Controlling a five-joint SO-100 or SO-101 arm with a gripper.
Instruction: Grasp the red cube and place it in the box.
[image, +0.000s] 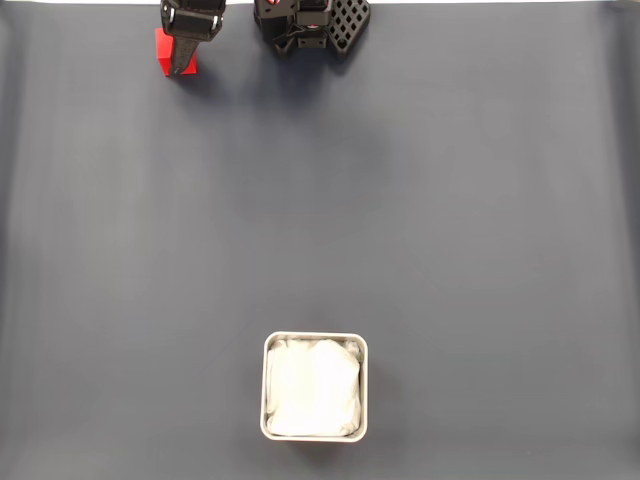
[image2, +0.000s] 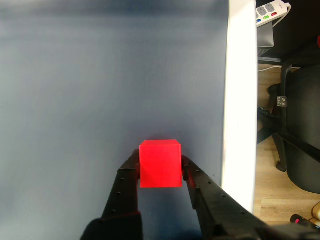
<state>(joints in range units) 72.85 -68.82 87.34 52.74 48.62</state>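
Dark grey mat (image: 450, 200), white table edge (image2: 239, 100), power strip (image2: 270, 10), black chair (image2: 300, 130) on wood floor (image2: 270, 190).

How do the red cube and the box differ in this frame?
The cube is bright red and solid; the box is pale metal, open-topped, with white crinkled lining. The cube is clearly smaller than the box. The cube sits between the gripper's fingers at the mat's top edge in the fixed view; the box stands free near the bottom. Both are square-shaped.

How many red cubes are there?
1. The red cube sits between the tool's fingers near the mat's white edge, at the top left of the fixed view, far from the box.
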